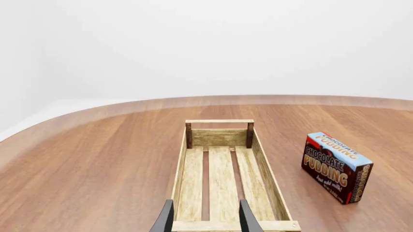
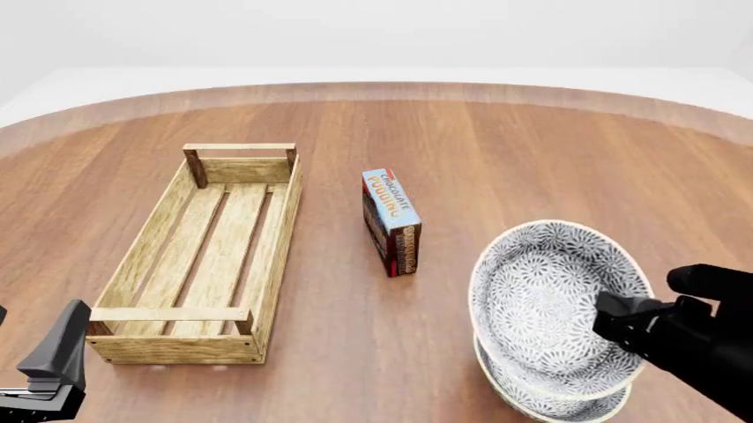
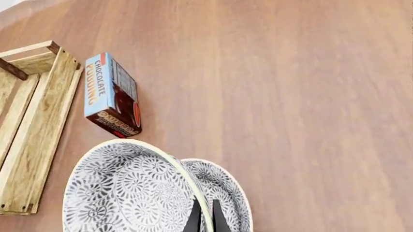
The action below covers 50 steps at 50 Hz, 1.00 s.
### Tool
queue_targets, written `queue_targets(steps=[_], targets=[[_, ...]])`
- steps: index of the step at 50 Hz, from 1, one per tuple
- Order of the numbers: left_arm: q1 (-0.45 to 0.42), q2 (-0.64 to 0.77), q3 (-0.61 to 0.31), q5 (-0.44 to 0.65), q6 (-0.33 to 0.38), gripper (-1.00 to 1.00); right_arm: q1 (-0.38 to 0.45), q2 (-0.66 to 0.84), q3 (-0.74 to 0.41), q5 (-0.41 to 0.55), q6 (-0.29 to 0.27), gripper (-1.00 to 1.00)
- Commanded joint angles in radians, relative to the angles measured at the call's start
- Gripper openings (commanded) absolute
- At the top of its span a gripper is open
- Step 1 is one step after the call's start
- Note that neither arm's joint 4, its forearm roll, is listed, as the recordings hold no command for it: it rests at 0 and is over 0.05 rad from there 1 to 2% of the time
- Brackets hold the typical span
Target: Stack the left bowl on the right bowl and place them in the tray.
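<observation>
My right gripper (image 2: 606,317) is shut on the rim of a patterned grey-white bowl (image 2: 547,300), holding it tilted just above a second matching bowl (image 2: 553,401) that lies on the table at the near right. The right wrist view shows the fingers (image 3: 195,215) pinching the held bowl's (image 3: 123,193) rim, with the lower bowl (image 3: 223,193) partly under it. The light-wood tray (image 2: 277,256) lies empty at the left. My left gripper (image 2: 53,361) hangs open near the tray's near end, its fingers (image 1: 164,220) apart before the tray (image 1: 264,169).
A blue-and-red chocolate pudding box (image 2: 392,220) stands on edge between the tray and the bowls, also seen as the pudding box (image 1: 335,166) and the box (image 3: 110,96) in the wrist views. The round wooden table's far edge (image 2: 376,88) curves behind.
</observation>
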Motion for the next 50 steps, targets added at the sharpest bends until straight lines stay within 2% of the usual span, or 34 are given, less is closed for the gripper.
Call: queue_targets(steps=[1, 19, 26, 27, 50], targets=[[0.0, 0.0, 0.0, 0.0, 0.0, 1.0, -0.012, 0.022, 0.045, -0.064, 0.015, -1.0], [0.0, 0.0, 0.0, 0.0, 0.0, 1.0, -0.031, 0.071, 0.116, -0.164, 0.029, -1.0], [0.0, 0.0, 0.0, 0.0, 0.0, 1.0, -0.054, 0.094, 0.108, -0.176, 0.006, -1.0], [0.0, 0.0, 0.0, 0.0, 0.0, 1.0, -0.052, 0.093, 0.105, -0.171, 0.004, 1.0], [0.0, 0.0, 0.0, 0.0, 0.0, 1.0, -0.042, 0.085, 0.073, -0.134, -0.013, 1.0]])
